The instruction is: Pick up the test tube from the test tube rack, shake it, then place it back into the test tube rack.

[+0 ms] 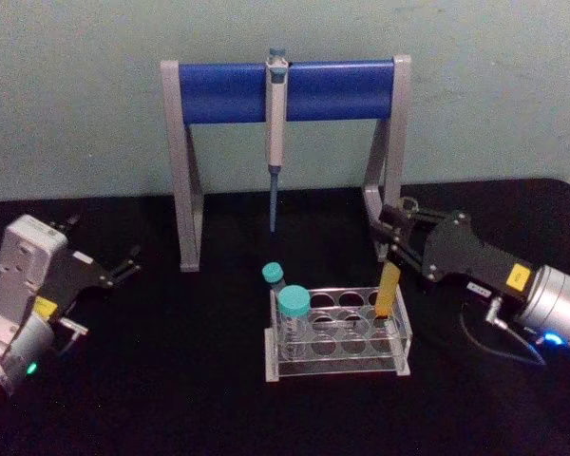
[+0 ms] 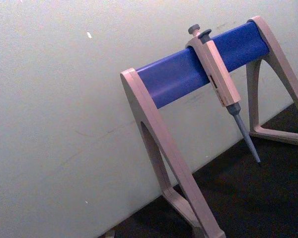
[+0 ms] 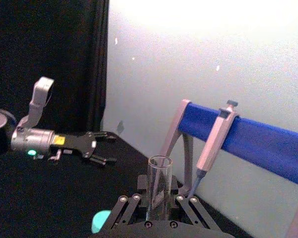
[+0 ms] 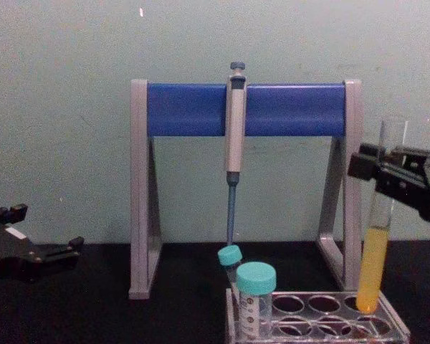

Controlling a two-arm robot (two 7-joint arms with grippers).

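Your right jaws grip the upright tube (image 4: 376, 265), base at rack's (image 1: 334, 370) far-right hole; left jaws parked open.

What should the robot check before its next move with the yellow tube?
1. Grip: the right hand is shut on the test tube near its upper part. Ok.
2. Tilt: the tube is nearly upright and its open top is far above the yellow liquid. Ok.
3. Tube bottom free of the test tube rack: it is at the rack's back right corner. Cannot tell.
4. Left hand: open and parked far to the left. Ok.
5. Teal-capped tubes: they stand at the rack's left end, away from the held tube. Ok.
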